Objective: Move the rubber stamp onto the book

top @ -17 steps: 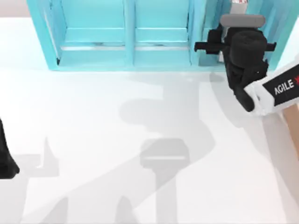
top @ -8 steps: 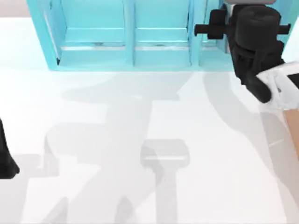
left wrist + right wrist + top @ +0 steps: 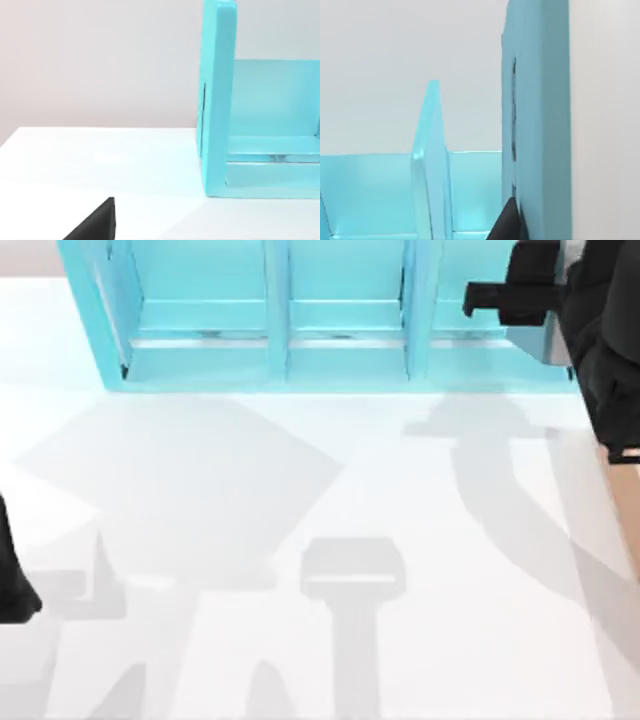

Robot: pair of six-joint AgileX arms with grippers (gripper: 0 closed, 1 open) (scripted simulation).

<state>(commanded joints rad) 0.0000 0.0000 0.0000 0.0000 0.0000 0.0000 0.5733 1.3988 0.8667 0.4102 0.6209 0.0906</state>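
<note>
looking down, right arm point(image 3: 600, 330) is cut off at the shelf's point(image 3: 280, 330) right end; left arm point(image 3: 12, 580) sits at the desk's point(image 3: 400, 490) left edge. wrist views: shelf walls, dark finger slivers; grip unreadable, stamp and book hidden.

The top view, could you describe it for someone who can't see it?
A teal shelf unit with open compartments stands along the far edge of a white table. The black right arm reaches over the shelf's right end at the picture's top right, while the left arm sits parked at the left edge. Grey shadows fall across the table.
</note>
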